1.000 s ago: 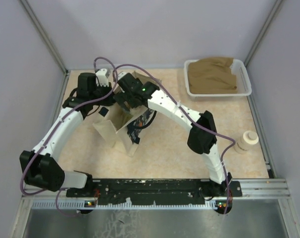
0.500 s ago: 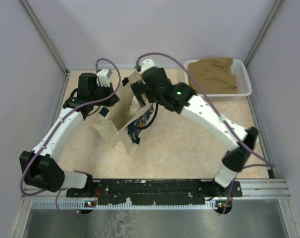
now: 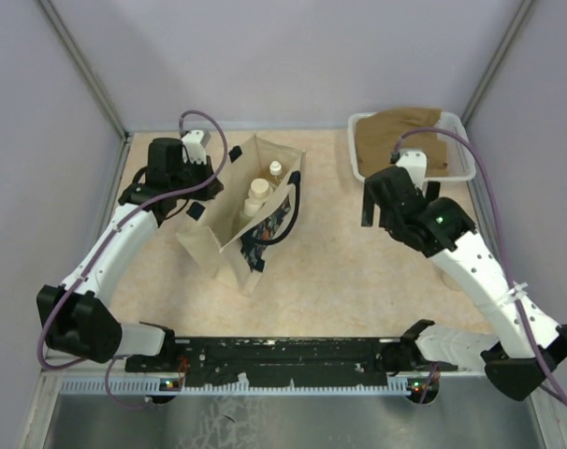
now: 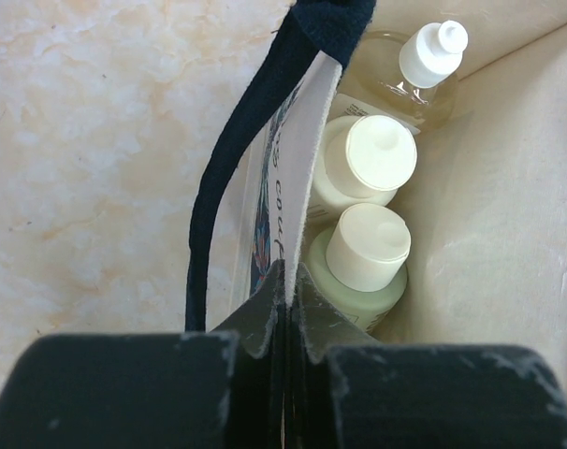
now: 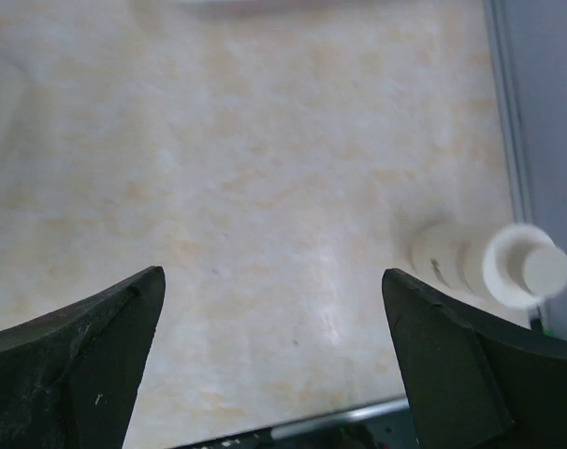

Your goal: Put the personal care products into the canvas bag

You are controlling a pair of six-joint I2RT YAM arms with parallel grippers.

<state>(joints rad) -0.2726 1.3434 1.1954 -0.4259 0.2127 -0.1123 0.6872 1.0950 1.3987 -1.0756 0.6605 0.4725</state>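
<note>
1 tray [image 3: 354, 150] w/ cloth [image 3: 382, 136] beyond R gripper [image 5: 272, 273]

beige canvas bag [image 3: 209, 245] with dark navy handles [image 4: 229, 159] and a dark multicoloured print, pale olive-green bottle [image 4: 356, 285] with cream cap, cream bottle [image 4: 363, 166], clear pale-amber bottle [image 4: 416, 89] with white cap, peach marbled counter [image 3: 340, 271], white plastic tray [image 3: 410, 176] holding brown cloth [image 3: 400, 140]

the table [image 3: 340, 271] was a pale beige, marbled top with a metal rail along its right edge. the canvas bag [image 3: 209, 245] stood on it left of centre, mouth open upward. a white tray [image 3: 467, 150] holding a brown cloth [image 3: 405, 140] sat in the far right corner. a pale ribbed bottle [image 5: 494, 267], blurred, stood near the right edge, well apart from the bag.
</note>
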